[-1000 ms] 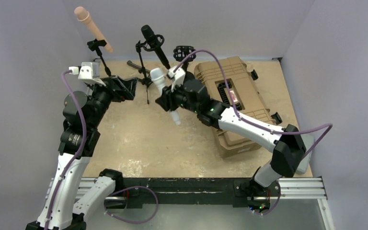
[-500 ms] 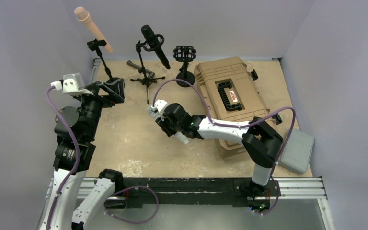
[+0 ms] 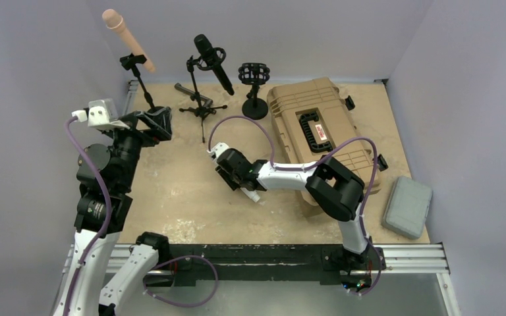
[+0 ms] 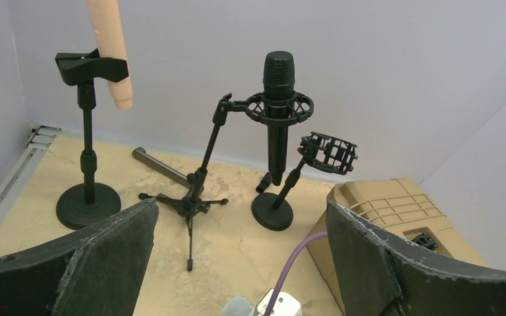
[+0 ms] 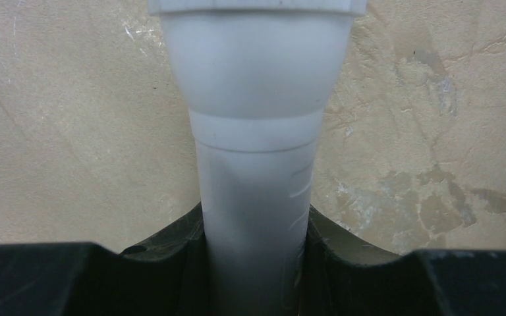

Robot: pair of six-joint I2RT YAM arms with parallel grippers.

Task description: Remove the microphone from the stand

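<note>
A white microphone (image 5: 257, 125) is clamped by its handle in my right gripper (image 5: 255, 227), whose jaws press on both sides of it. It rests on the sandy table, mid-table (image 3: 253, 195), apart from every stand. Behind it stands an empty shock-mount stand (image 3: 253, 74), also in the left wrist view (image 4: 327, 153). My left gripper (image 3: 155, 122) is raised at the left with its jaws wide open (image 4: 240, 205) and nothing between them.
A black microphone (image 3: 211, 59) sits in a shock mount on a tripod stand (image 4: 188, 201). A peach microphone (image 3: 128, 39) is clipped to a round-base stand (image 4: 87, 197). A tan case (image 3: 316, 131) lies right, a grey case (image 3: 408, 205) far right, a dark tube (image 4: 161, 168) behind.
My right arm came down and back from the stands, carrying the white microphone onto mid-table. My left arm drew back to the left, gripper still open.
</note>
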